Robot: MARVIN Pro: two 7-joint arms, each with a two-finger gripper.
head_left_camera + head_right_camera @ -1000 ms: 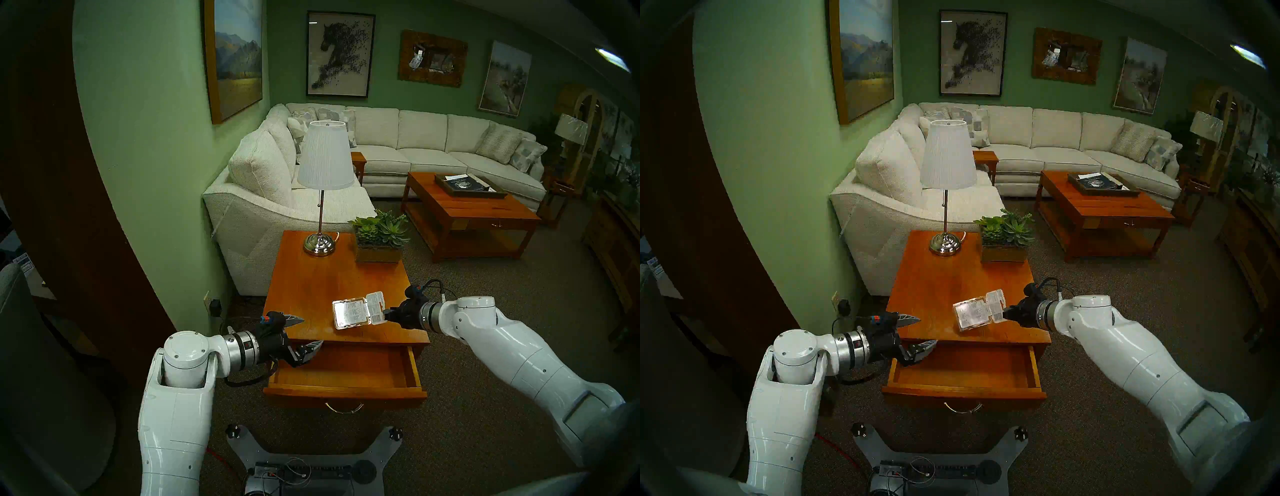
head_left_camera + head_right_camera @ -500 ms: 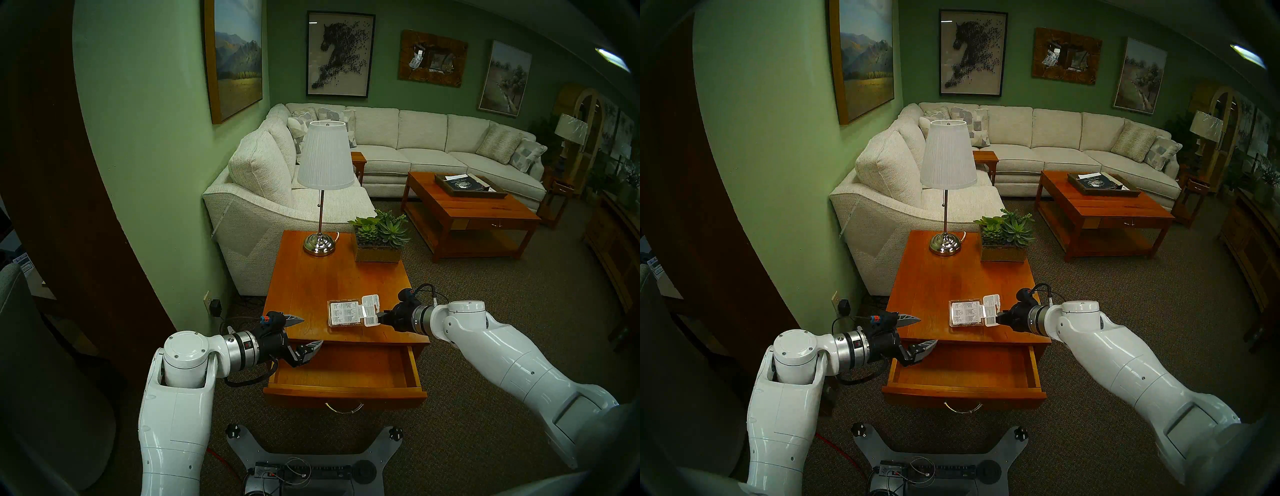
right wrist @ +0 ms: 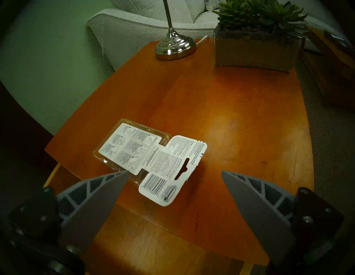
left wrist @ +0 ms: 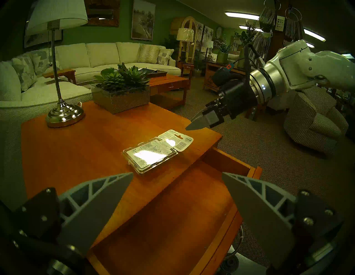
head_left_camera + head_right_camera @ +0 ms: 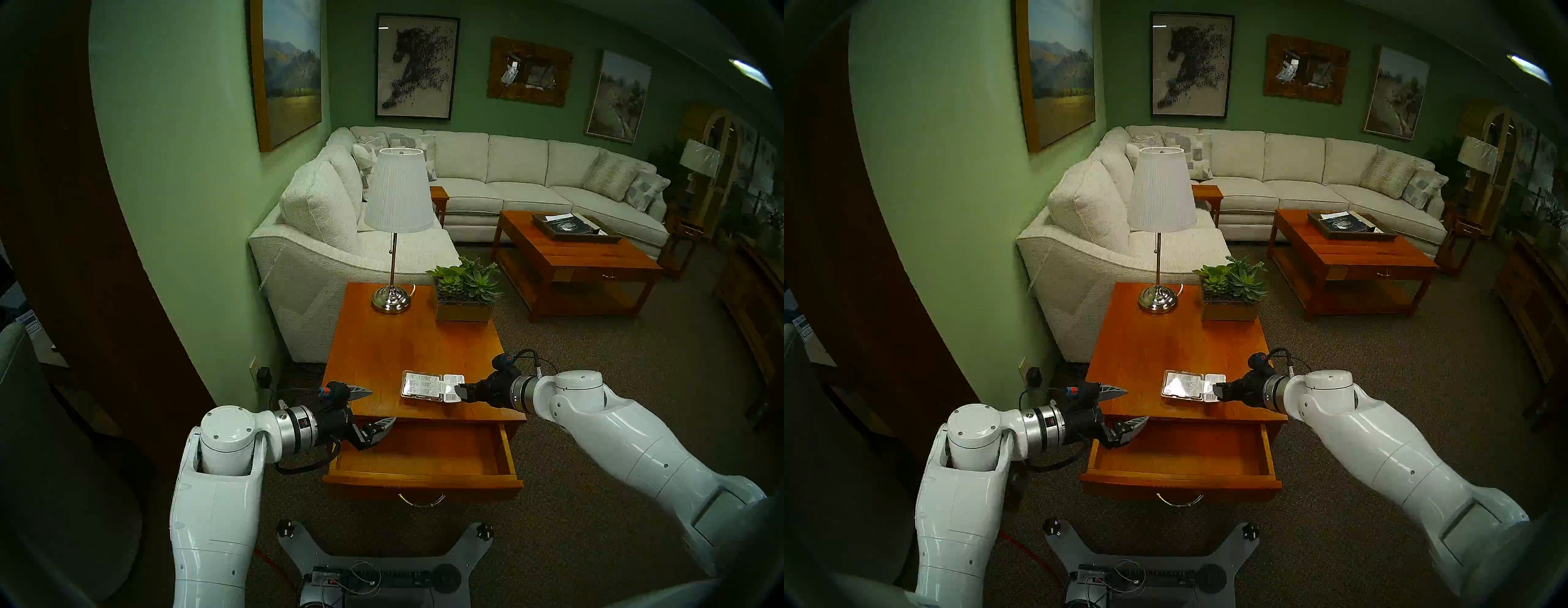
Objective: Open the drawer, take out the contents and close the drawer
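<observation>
The orange-brown wooden drawer [image 5: 424,456] stands pulled open, bare inside. The clear blister package [image 5: 428,385] lies flat on the tabletop at the drawer's twelve o'clock.

Left arm [image 5: 220,479] bent, wrist level-ish, left gripper [image 5: 373,405] spread wide — fingers well apart, nothing between. Right arm [image 5: 636,450] stretched fwd, pointing down & inward; right gripper [image 3: 173,194] jaws wide apart — nothing held.

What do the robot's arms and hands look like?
Both arms are glossy white with rounded shells and silver metal rings at the wrists. Each hand, the left hand and the right hand, is black, with two pointed grey ribbed fingers. Black cables loop near each wrist, beside a small red-and-blue plug.
</observation>
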